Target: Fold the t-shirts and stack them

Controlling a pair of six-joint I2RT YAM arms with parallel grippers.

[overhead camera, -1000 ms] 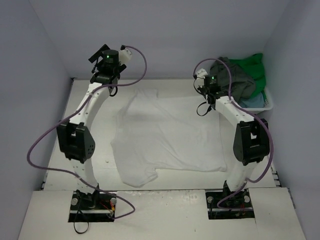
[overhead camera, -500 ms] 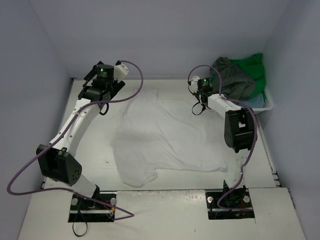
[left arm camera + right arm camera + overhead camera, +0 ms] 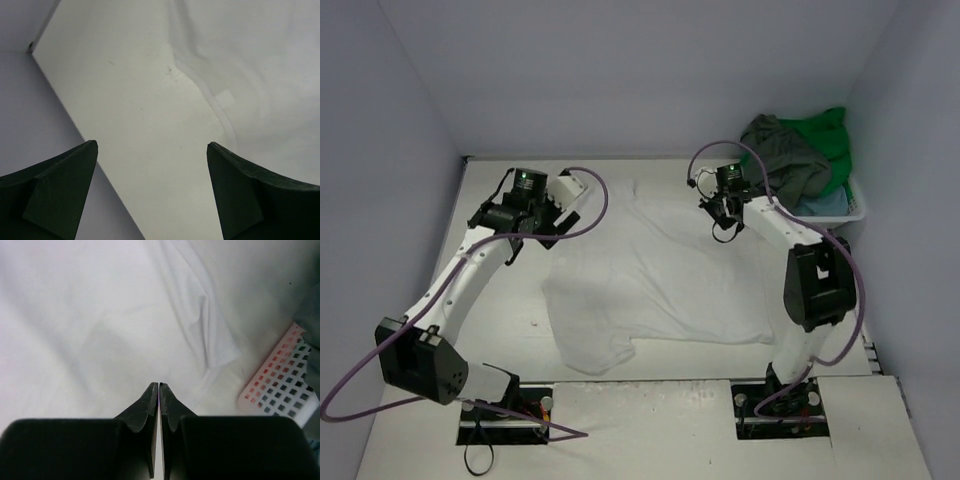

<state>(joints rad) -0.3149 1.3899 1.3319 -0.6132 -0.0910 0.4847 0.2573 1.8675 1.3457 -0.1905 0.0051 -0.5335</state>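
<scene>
So the white t-shirt (image 3: 650, 280) is lying spread out flat in the middle of the table (image 3: 520, 320), between the two arms. The right gripper (image 3: 159, 385) is pinched fully shut on nothing and hangs right over the shirt's far right part, so it's the nearer one. The left gripper (image 3: 152, 150) is wide open and empty, just off the shirt's far left edge with the cloth to its right. The other shirts (image 3: 795, 155) sit heaped in the basket (image 3: 858, 208) at far right

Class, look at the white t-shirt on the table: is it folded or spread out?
Spread out. The white t-shirt lies flat and wide on the table, with no part visibly doubled over.
</scene>
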